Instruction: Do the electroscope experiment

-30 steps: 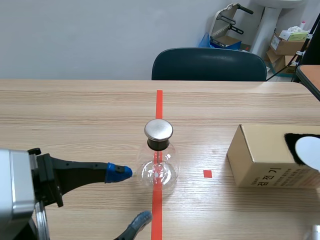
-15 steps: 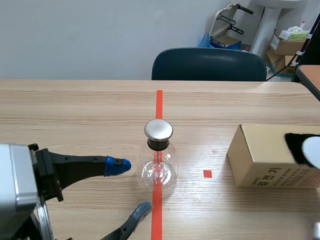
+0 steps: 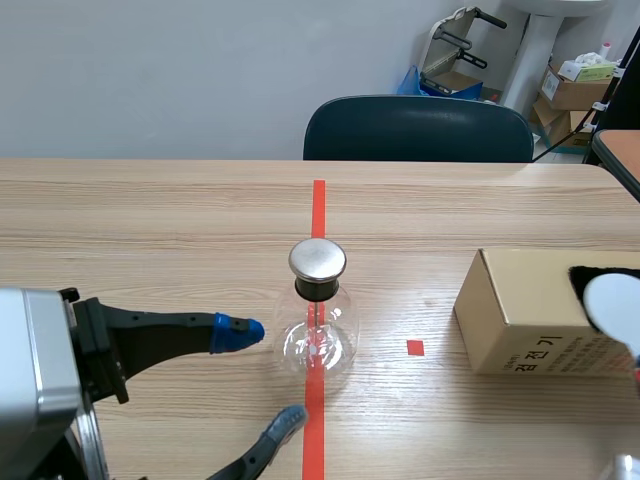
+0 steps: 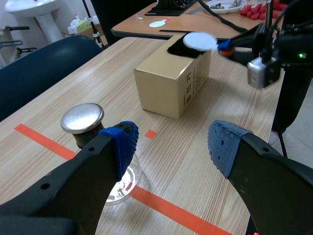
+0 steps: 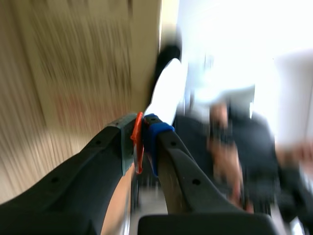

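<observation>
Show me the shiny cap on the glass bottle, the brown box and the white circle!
metal cap (image 3: 317, 260), scene view, middle of its shiny top.
cardboard box (image 3: 525, 285), scene view, its bare top face.
white disc (image 4: 200, 40), left wrist view, middle of its flat face.

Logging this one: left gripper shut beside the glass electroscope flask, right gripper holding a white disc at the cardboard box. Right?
Not quite. The left wrist view shows the left gripper open, not shut, beside the glass electroscope flask. The right gripper does hold the white disc at the cardboard box.
</observation>
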You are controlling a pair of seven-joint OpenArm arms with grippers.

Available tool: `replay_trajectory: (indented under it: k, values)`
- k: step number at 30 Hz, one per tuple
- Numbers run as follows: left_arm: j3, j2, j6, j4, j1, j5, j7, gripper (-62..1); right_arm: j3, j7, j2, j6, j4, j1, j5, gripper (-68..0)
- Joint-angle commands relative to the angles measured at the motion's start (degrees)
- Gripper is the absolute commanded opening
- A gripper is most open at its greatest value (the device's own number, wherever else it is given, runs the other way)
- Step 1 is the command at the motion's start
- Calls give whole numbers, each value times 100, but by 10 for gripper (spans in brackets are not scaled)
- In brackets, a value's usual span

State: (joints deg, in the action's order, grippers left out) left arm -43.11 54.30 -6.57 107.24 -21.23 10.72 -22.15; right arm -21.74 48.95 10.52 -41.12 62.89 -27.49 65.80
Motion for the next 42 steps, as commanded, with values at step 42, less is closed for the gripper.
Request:
replay_trajectory:
  k: [42]
  values:
    - [7, -28, -81, 61, 15, 15, 118, -268, -323, -599, 44, 42, 26, -90, 107, -658]
